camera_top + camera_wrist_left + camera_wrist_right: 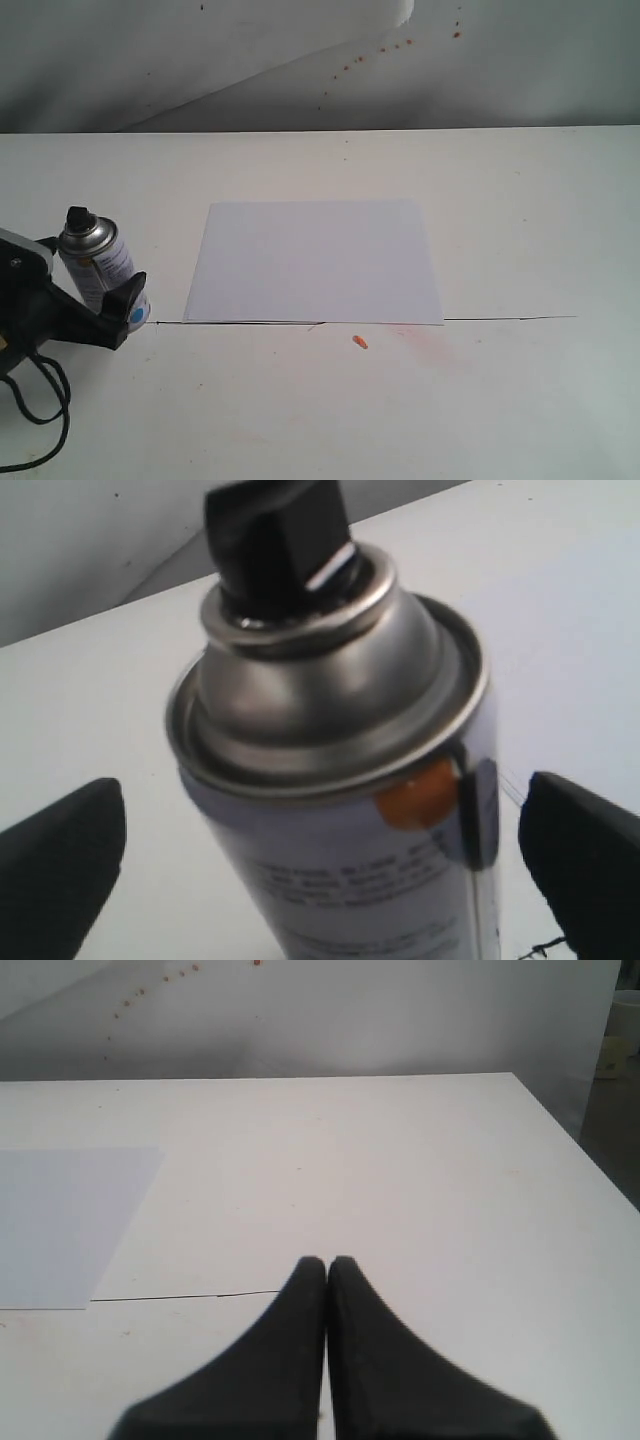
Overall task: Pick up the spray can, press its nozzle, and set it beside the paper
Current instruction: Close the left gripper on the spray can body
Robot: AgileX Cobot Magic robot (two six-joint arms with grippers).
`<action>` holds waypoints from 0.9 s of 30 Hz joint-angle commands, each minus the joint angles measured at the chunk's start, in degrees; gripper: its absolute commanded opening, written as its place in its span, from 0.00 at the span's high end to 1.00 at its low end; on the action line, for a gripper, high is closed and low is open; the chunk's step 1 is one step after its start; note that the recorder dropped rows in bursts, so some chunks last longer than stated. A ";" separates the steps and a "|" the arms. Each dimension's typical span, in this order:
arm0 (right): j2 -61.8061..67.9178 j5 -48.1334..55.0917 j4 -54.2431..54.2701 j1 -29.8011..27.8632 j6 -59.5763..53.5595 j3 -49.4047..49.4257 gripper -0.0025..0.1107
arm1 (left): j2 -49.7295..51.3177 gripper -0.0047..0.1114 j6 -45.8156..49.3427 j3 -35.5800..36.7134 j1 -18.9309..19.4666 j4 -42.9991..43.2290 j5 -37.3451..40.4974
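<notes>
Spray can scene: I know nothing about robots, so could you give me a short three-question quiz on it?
1. True or false: the right pincer is shut and holds nothing.
2. In the exterior view, the spray can is: A) on the paper; B) left of the paper, off it; C) behind the paper.
3. Fill in: the left pincer sits around the can with its jaws ____.
Key: 1 true; 2 B; 3 open, with gaps showing on both sides of the can.

spray can (pixel 330 810) with black nozzle (pixel 280 540) between spread fingers (pixel 60 870)
</notes>
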 commanded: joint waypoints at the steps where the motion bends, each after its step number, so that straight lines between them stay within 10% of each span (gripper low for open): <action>1: -0.18 -0.23 -0.69 0.06 -0.25 0.20 0.98 | 3.14 0.06 0.32 -2.38 0.06 0.62 0.15; 27: -0.18 -0.23 -0.69 0.06 -0.25 0.20 0.98 | 8.72 0.06 0.11 -6.33 0.06 4.17 -0.19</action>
